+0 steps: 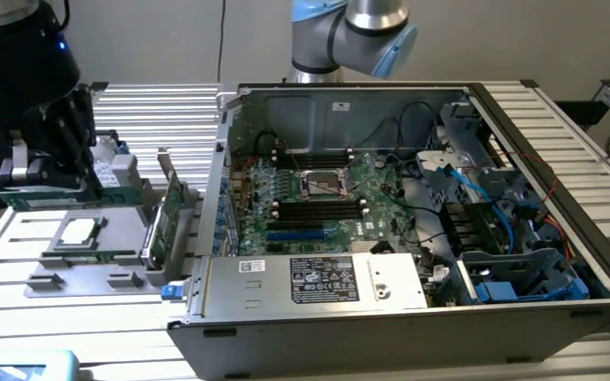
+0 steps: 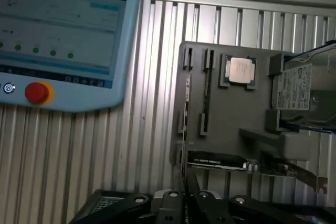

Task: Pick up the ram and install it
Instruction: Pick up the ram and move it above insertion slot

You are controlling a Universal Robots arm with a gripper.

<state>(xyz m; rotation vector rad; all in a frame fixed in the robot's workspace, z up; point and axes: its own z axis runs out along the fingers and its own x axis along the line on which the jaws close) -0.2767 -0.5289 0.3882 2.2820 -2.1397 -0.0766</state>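
Slatted table [image 1: 156, 111]; tray [image 1: 88, 270] holds processor [image 1: 77, 232]; case [image 1: 390, 333] holds motherboard [image 1: 380, 216]; jaws pinching ram [image 1: 40, 198].

The tabletop [image 1: 156, 111] [image 2: 79, 156] is a surface of parallel aluminium slats. An open computer case [image 1: 390, 333] lies on it. A grey parts tray [image 1: 85, 278] [image 2: 231, 114] rests just beside the case, on the exterior view's left. A light-blue teach pendant [image 1: 13, 365] [image 2: 68, 40] lies near the tray.

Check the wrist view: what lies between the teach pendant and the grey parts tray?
In the wrist view, only bare ribbed table separates the teach pendant from the grey parts tray; nothing rests on that stretch.
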